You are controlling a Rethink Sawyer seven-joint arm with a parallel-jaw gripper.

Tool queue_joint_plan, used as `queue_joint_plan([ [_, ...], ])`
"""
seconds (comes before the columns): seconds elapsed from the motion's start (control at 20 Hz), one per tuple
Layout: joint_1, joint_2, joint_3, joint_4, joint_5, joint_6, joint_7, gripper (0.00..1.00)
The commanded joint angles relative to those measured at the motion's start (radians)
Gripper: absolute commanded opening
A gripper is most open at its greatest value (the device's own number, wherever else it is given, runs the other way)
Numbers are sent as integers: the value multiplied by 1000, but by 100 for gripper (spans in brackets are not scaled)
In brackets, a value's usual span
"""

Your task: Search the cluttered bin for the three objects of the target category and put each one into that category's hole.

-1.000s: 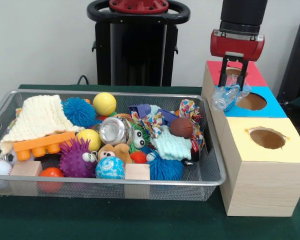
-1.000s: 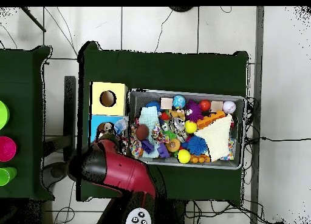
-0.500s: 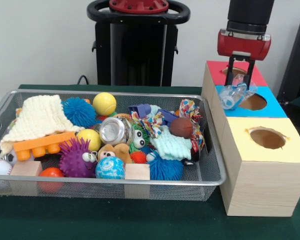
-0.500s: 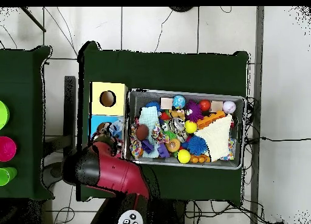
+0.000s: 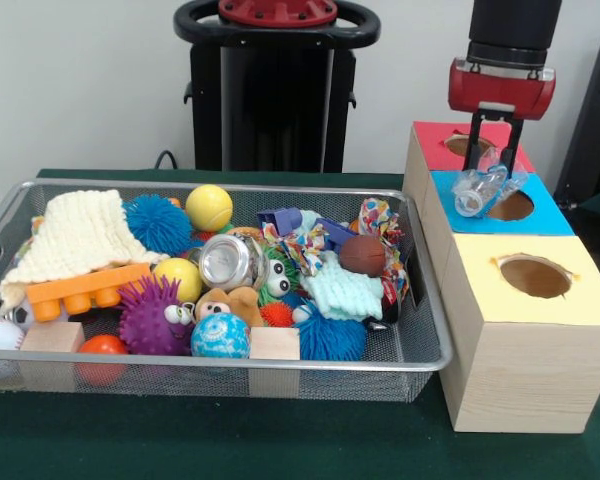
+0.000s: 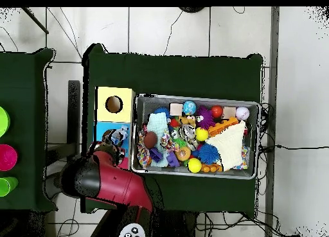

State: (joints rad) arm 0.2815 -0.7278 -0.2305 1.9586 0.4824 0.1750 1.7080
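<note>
My gripper hangs over the blue box at the right, shut on a crumpled clear plastic bottle. The bottle is tilted and sits just left of that box's round hole. In the overhead view the bottle shows over the blue box, beside the red arm. The wire bin holds a shiny metal can lying on its side among the toys.
A red box stands behind the blue one and a yellow box with a hole stands in front. The bin also holds a cream knitted cloth, spiky balls, a yellow ball, wooden blocks and a small basketball.
The gripper has carried the bottle to the right, from beside the blue box's left edge to over its top near the hole.
</note>
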Motion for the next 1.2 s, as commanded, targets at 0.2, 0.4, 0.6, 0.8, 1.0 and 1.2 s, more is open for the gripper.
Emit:
queue_joint_plan([
  [0.2, -34, 45, 73, 52, 63, -23, 287, 0],
  [0.4, -37, 40, 66, 47, 67, -16, 280, 0],
  [0.6, -26, 30, 50, 40, 75, 8, 280, 0],
  [0.8, -15, 36, 32, 21, 78, 24, 277, 0],
  [1.0, -28, 32, 48, 22, 67, -20, 263, 0],
  [1.2, -40, 25, 62, 28, 51, -43, 247, 100],
])
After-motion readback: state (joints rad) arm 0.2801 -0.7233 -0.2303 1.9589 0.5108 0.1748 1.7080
